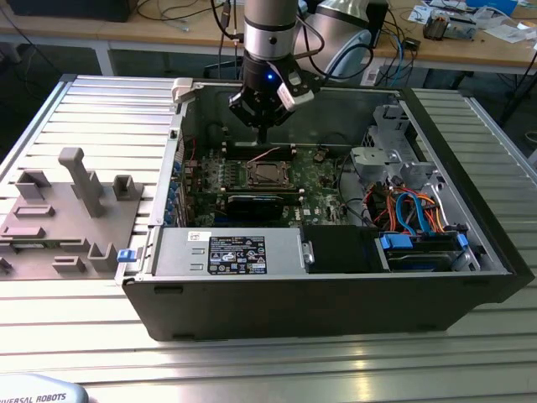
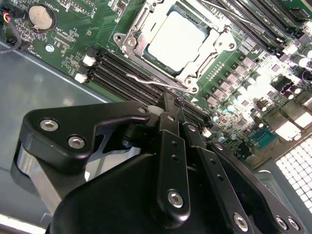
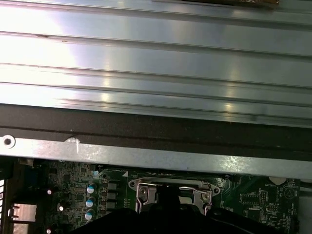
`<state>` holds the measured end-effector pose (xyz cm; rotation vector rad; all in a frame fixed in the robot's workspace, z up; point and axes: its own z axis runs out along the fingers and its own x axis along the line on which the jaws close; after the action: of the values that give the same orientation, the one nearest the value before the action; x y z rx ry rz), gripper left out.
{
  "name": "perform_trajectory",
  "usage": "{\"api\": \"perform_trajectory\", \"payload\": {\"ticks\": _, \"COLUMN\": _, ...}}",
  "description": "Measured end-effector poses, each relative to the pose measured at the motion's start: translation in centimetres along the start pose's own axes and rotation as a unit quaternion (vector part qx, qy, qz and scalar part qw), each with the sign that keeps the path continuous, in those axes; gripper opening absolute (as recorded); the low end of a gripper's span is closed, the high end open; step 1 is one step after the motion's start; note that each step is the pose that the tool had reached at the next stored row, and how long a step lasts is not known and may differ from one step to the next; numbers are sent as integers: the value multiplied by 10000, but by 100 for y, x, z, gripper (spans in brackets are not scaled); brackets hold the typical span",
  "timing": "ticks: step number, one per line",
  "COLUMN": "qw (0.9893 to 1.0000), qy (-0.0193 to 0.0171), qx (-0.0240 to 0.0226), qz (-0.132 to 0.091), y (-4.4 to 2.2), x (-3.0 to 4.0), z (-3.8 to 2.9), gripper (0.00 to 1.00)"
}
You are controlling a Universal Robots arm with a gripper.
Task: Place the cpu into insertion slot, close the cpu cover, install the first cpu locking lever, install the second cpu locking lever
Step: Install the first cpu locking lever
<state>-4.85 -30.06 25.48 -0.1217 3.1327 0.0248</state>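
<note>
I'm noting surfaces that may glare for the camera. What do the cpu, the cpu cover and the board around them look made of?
The cpu looks like brushed metal: a pale grey, softly shining top. The cpu cover looks like bare bright steel, glinting at its edges. The circuit board is glossy green, probably lacquered laminate.

Gripper (image 2: 171,105) fingertips: tips merge in second wrist view, open or closed not clear. Gripper body hides lower part of cpu cover (image 3: 171,187) in first wrist view. Cpu (image 1: 267,175) in exterior view too small, seating in insertion slot (image 1: 267,186) not readable. Locking lever (image 2: 155,84) far end hidden behind finger. Arm cut by exterior view's top edge.
</note>
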Motion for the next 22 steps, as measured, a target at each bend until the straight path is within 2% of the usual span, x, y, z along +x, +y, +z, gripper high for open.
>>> {"api": "perform_trajectory", "payload": {"ticks": 22, "qw": 10000, "qy": 0, "qx": 0, "qz": 0, "y": -1, "x": 0, "z": 51, "gripper": 11}}
